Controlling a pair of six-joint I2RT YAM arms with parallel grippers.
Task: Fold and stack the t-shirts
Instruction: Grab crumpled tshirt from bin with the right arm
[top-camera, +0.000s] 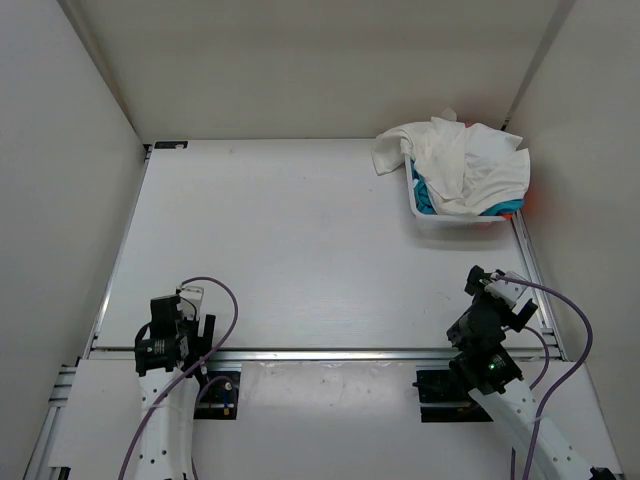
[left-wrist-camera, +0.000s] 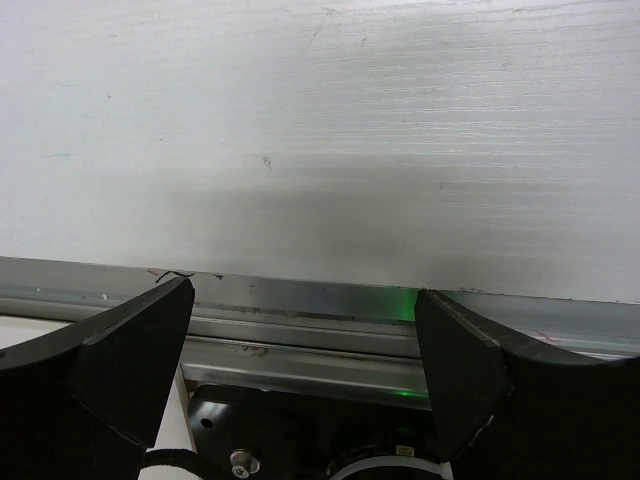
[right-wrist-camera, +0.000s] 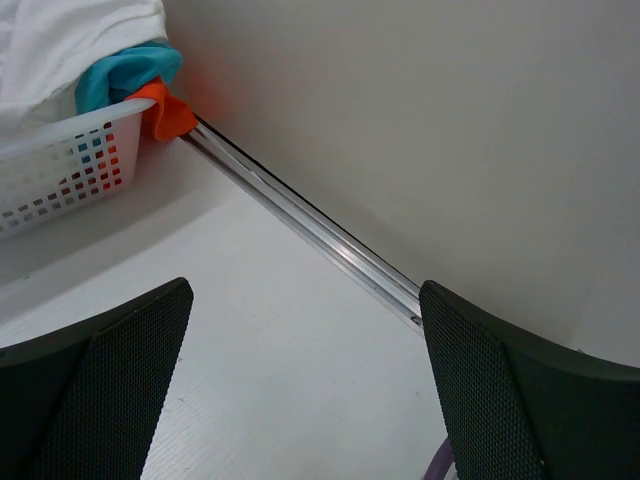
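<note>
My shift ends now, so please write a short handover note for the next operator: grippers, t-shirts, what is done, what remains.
Left gripper: open, empty, at the near table edge.
Right gripper: open, empty, near right, facing the basket.
Shirts: piled in the basket at the far right corner; white t-shirt on top, draped over the rim, teal t-shirt and orange t-shirt peeking beneath. Deeper layers hidden.
Done: nothing; no shirt folded.
Left: take out, fold and stack each one.

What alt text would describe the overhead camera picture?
A white plastic mesh basket holding a crumpled white cloth t-shirt over a teal-blue t-shirt stands in the far right corner of a white table. The black left arm and right arm sit at the near edge, jaws open.
</note>
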